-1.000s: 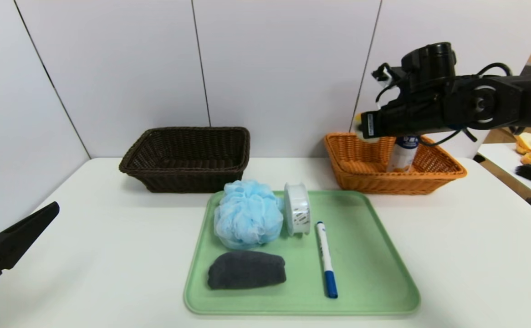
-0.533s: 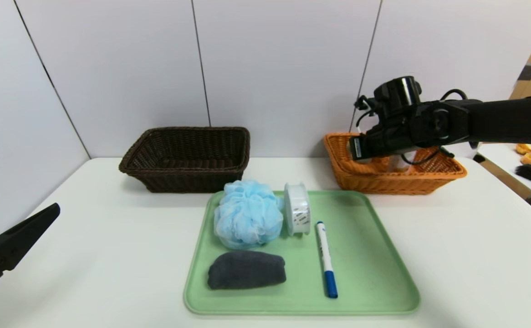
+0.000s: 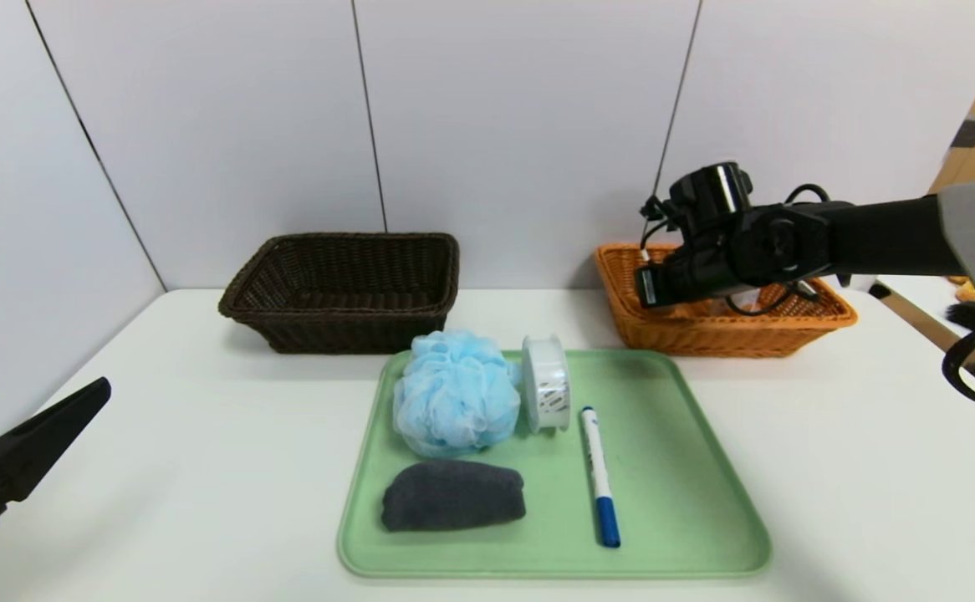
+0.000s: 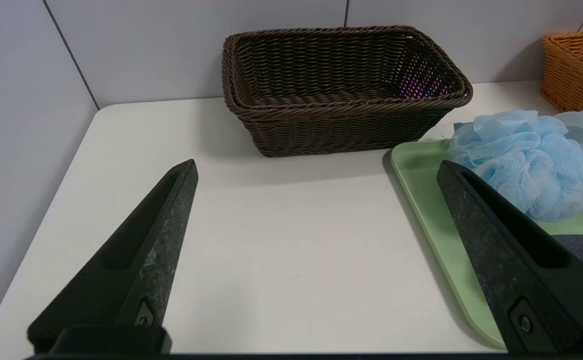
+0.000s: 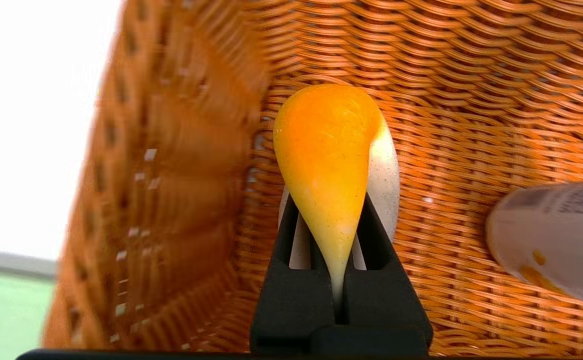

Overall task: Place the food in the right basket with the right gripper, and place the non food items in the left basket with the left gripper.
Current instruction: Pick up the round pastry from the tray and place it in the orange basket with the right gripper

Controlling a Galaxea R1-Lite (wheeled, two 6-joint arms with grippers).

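1. Left gripper point(image 3: 2, 451): parked at the near edge of the table point(image 3: 161, 435), about 8 o'clock from the tray point(image 3: 705, 518); fingers spread wide, holding nothing.
2. Tray, near centre: four non-food things, namely one grey cloth point(image 3: 452, 495), one pen point(image 3: 599, 477), one blue bath sponge point(image 3: 456, 403) and one roll of tape point(image 3: 546, 384) standing on edge, just beside the sponge.
3. Two baskets at the far edge: dark basket point(image 3: 345, 288) at 11 o'clock from the tray, seemingly without contents; orange basket point(image 3: 663, 318) at 1 o'clock.
4. Right gripper point(image 5: 339, 235): down inside the orange basket, fingers clamped on one yellow fruit slice point(image 5: 329, 165), which is tilted and not visibly resting on the weave.
5. One bottle point(image 5: 556, 240) stands in the same basket, near the slice.
6. Risk (a judgement): released from here, the slice may roll against the bottle, or the withdrawing arm may snag the basket wall and drag it.
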